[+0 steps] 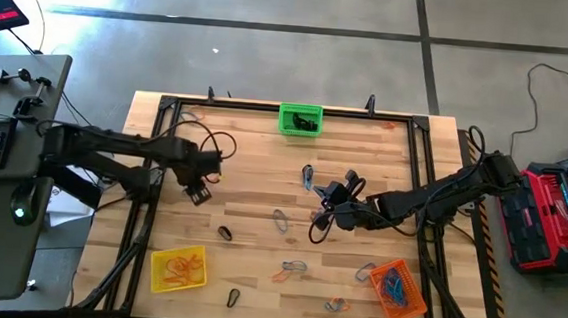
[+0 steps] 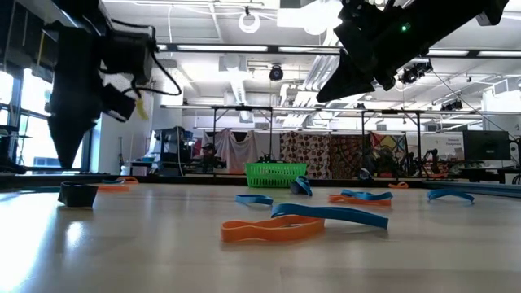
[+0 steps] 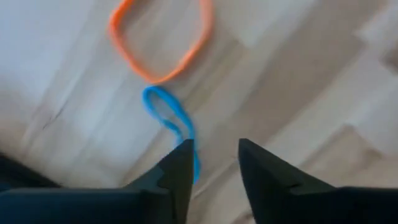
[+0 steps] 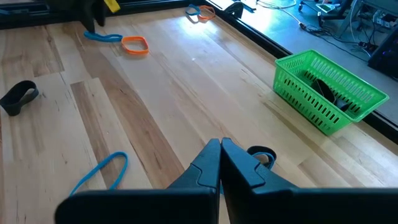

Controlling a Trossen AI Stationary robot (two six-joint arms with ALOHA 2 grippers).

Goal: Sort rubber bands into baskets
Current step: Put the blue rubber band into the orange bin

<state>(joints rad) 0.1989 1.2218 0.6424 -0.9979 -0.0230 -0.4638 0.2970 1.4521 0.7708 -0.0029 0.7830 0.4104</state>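
The left gripper (image 1: 199, 192) hangs above the bare planks at about nine o'clock on the pale wooden table (image 1: 253, 167); its wrist view shows the two dark fingers (image 3: 177, 177) set a narrow way apart, holding nothing, over an orange rubber loop (image 3: 163, 38) and a blue rubber loop (image 3: 171, 121) lying close together on the wood. The right gripper (image 1: 322, 219) sits near the table's centre, its fingers (image 4: 208, 165) pressed tip to tip with nothing seen between them; a thin blue band (image 4: 102, 171) and a dark band (image 4: 262, 154) lie just beside it. The green mesh plastic basket (image 1: 300, 119) stands at twelve o'clock against the far edge, with dark bands inside; the yellow mesh basket (image 1: 178, 269) at seven o'clock holds orange bands; the orange mesh basket (image 1: 398, 290) at five o'clock holds blue ones. Loose bands are scattered from the centre towards six o'clock; a black band (image 1: 226, 232) lies between centre and the yellow basket.
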